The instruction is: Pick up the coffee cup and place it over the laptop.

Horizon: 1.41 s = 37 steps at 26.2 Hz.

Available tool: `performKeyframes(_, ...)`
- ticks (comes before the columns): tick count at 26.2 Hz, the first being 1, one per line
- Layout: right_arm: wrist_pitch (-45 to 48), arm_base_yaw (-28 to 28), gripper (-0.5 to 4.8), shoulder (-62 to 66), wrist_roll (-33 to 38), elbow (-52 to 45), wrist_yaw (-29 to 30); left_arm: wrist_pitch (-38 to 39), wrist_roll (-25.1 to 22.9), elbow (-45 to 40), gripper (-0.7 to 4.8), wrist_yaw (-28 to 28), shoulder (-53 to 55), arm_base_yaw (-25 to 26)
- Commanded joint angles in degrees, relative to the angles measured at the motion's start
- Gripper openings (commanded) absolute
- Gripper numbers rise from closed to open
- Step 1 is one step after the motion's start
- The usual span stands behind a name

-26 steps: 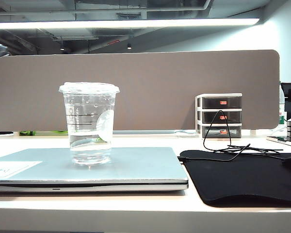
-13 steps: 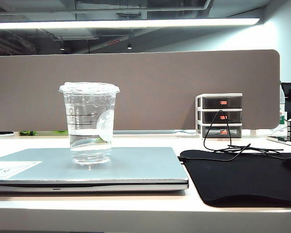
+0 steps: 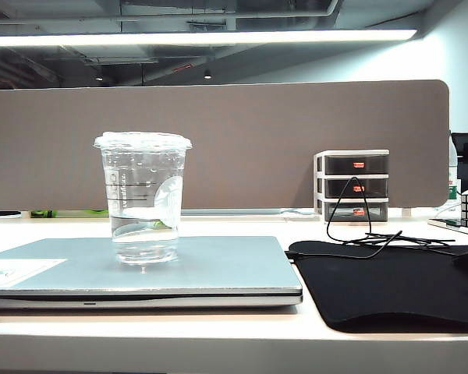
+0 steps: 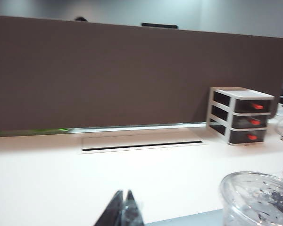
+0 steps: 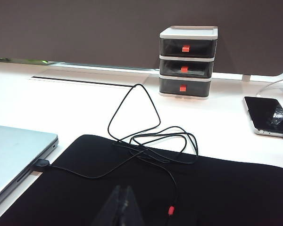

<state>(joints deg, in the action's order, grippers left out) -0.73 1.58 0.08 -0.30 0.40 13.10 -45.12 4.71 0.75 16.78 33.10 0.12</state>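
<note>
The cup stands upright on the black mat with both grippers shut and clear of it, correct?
Not the mat. The exterior view shows the cup standing upright on the closed laptop; the mat lies beside it with a cable on it. The left gripper and right gripper are shut and clear of the cup.

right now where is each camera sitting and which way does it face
Exterior view: low at the desk's front edge, facing the partition; coffee cup stands on the laptop; no arm shows.
Left wrist view: above the laptop, facing the partition; shut left gripper near the cup's lid.
Right wrist view: above the black mat, facing the drawer unit; shut right gripper over it.
All three share the drawer unit.
</note>
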Motion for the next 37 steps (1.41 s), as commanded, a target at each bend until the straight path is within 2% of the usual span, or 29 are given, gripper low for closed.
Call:
performKeyframes(1,1.0,-0.1,-0.06,-0.1,-0.1,-0.4,0.1,13.3,-0.2,0.6,-0.05,-2.0,-7.2,0.0)
performKeyframes(6,1.0,-0.1,-0.06,-0.1,-0.1,-0.4,0.7,26.1,-0.4,0.7,-0.05,-5.2,-17.8,0.0)
performKeyframes(10,1.2,-0.1,-0.06,-0.1,-0.2,-0.4,0.8,32.0,-0.5,0.6,-0.05,-5.2,-21.8,0.0)
performKeyframes(16,2.6,-0.1,-0.06,-0.1,-0.1,-0.3,1.2,35.7,-1.0,0.6,-0.05,-5.2,-25.5,0.0)
performKeyframes(20,6.3,0.0,-0.06,-0.1,-0.2,-0.3,5.0,36.6,-1.2,0.6,-0.05,-5.1,-27.3,0.0)
performKeyframes(23,7.1,0.0,-0.06,-0.1,-0.2,-0.3,4.6,37.0,-1.3,0.6,-0.05,-8.4,-29.0,0.0)
performKeyframes(26,7.0,0.0,-0.06,-0.1,-2.6,-0.3,1.1,38.4,-3.5,0.5,-0.05,-9.2,-32.3,0.0)
performKeyframes(28,7.0,0.0,-0.06,-0.1,-6.0,-0.3,-4.2,39.3,-3.4,0.5,-0.05,-9.2,-33.0,0.0)
performKeyframes(30,7.0,0.0,-0.06,-0.1,-6.2,-0.3,-9.8,39.8,-2.2,0.5,-0.05,-8.9,-33.0,0.0)
performKeyframes(33,6.8,0.0,-0.06,-0.1,-5.5,-0.3,-13.9,40.4,-2.1,0.5,-0.05,-7.0,-33.0,0.0)
performKeyframes(35,5.5,0.0,-0.06,-0.1,0.8,-0.3,-16.3,40.3,-2.1,0.5,-0.05,-4.4,-33.0,0.0)
performKeyframes(36,3.2,0.0,-0.06,-0.1,7.2,-0.3,-18.4,40.4,-2.1,0.5,-0.05,-3.4,-33.0,0.0)
performKeyframes(37,1.7,0.0,-0.06,-0.1,8.9,-0.3,-18.8,40.4,-2.1,0.5,-0.05,-3.5,-33.0,0.0)
